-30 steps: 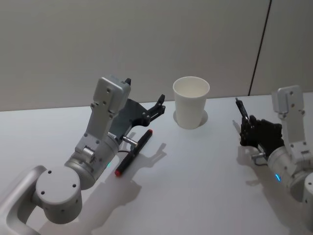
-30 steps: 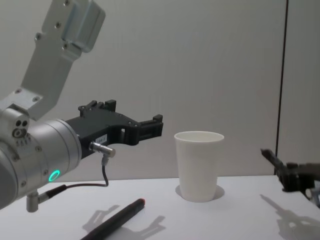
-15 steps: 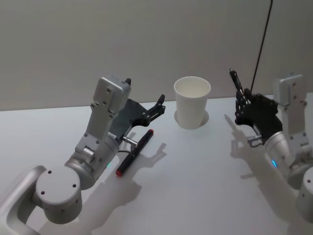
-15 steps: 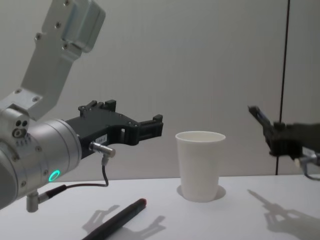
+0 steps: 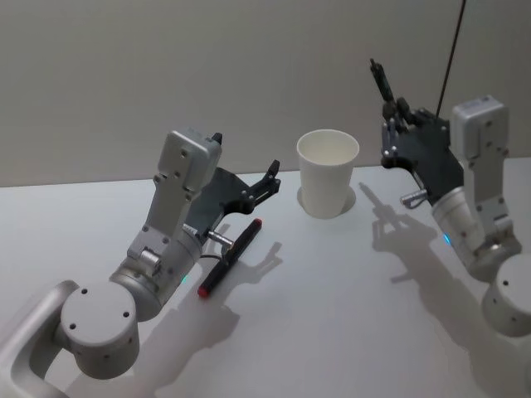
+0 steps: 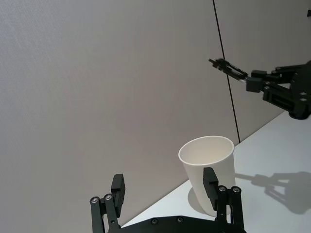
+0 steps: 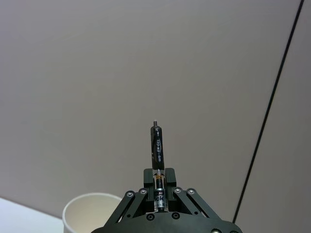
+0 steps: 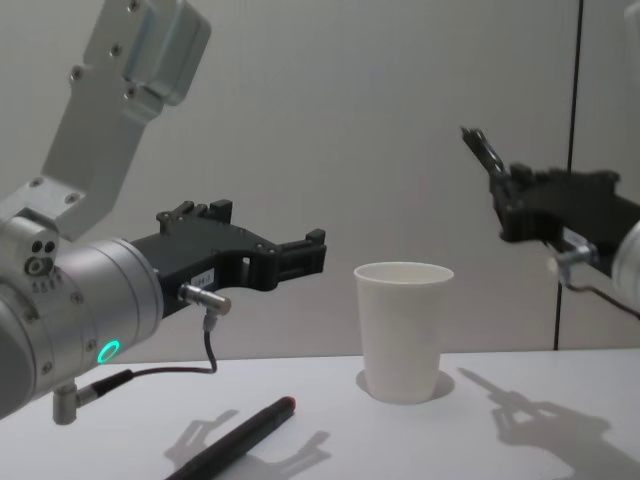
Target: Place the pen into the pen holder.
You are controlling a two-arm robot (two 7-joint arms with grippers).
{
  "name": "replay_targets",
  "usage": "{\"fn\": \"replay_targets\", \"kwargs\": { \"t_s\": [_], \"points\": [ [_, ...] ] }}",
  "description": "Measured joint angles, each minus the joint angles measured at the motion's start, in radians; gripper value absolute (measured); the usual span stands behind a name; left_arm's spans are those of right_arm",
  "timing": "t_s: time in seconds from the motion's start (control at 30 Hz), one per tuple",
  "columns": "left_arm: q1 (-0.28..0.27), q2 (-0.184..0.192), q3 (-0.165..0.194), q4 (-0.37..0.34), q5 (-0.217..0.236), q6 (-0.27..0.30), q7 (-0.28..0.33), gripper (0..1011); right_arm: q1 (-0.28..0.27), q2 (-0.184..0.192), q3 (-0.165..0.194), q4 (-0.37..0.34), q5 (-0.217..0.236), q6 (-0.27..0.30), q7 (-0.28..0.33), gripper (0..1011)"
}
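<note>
Now pen (image 7: 157,145) (in right end effector (image 7: 158,181))

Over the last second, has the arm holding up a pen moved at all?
Yes. The right gripper, shut on the pen, has risen from below the pen holder's rim to above it, and closer.

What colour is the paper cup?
Plain white. The paper cup shows best in the chest view.
</note>
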Motion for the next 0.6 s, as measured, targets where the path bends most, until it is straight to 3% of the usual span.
{"fn": "replay_targets", "kwargs": {
  "t_s": [0.3,0.6],
  "points": [
    [0.0,0.0,0.0,0.0,0.0,0.0,0.0,1001,0.105,-0.031,-0.006,0.145,-0.056,-0.159,0.015,131],
    [0.0,0.0,0.0,0.0,0.0,0.0,0.0,1001,0.175,-0.052,-0.013,0.263,-0.106,-0.258,0.019,131]
  ]
}}
